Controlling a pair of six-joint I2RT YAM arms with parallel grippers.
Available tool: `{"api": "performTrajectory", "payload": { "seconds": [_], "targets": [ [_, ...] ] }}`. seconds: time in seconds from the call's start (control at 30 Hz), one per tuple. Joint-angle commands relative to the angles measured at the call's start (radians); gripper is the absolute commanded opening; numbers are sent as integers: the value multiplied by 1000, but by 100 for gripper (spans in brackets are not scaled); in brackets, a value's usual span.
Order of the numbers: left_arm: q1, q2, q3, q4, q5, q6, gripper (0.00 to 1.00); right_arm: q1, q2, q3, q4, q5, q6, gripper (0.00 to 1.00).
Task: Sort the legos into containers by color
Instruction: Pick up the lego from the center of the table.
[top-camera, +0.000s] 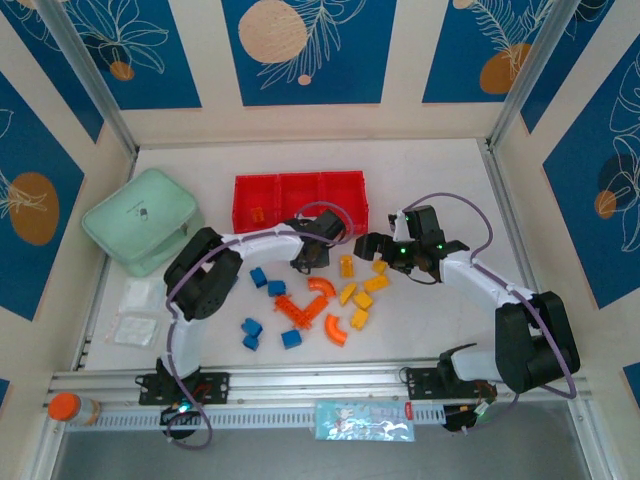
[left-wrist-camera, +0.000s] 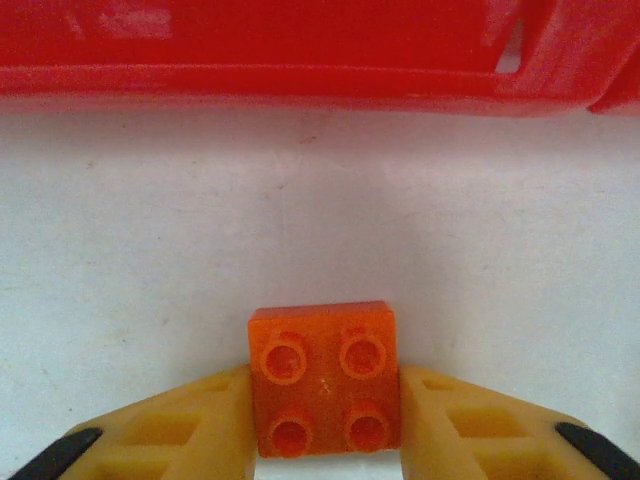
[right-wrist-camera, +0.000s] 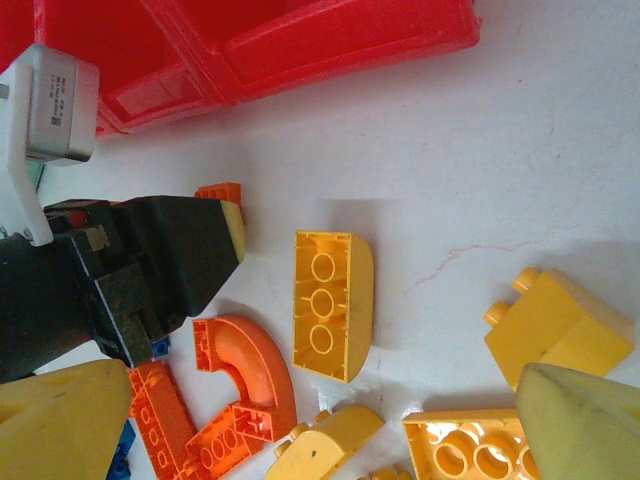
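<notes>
Jaws of the left gripper (left-wrist-camera: 325, 425) are clamped on an orange brick (left-wrist-camera: 323, 375) over the white surface (left-wrist-camera: 300, 220), just short of the red tray (top-camera: 300, 178). Jaws of the right gripper (right-wrist-camera: 320, 430) are spread wide above yellow legos (right-wrist-camera: 333, 305). Sorting looks barely begun: one small brick (top-camera: 257, 213) sits in the tray's left compartment, and the loose legos (top-camera: 300, 312), orange, yellow and blue, are unsorted on the surface.
</notes>
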Motion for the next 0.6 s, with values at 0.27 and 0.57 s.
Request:
{"api": "performTrajectory", "payload": {
  "seconds": [0.27, 0.57],
  "targets": [
    [11, -43, -44, 33, 31, -1, 29, 17, -2, 46, -60, -4, -29, 99],
    [16, -245, -167, 37, 45, 47, 27, 95, 17, 148, -170, 24, -63, 99]
  ]
}}
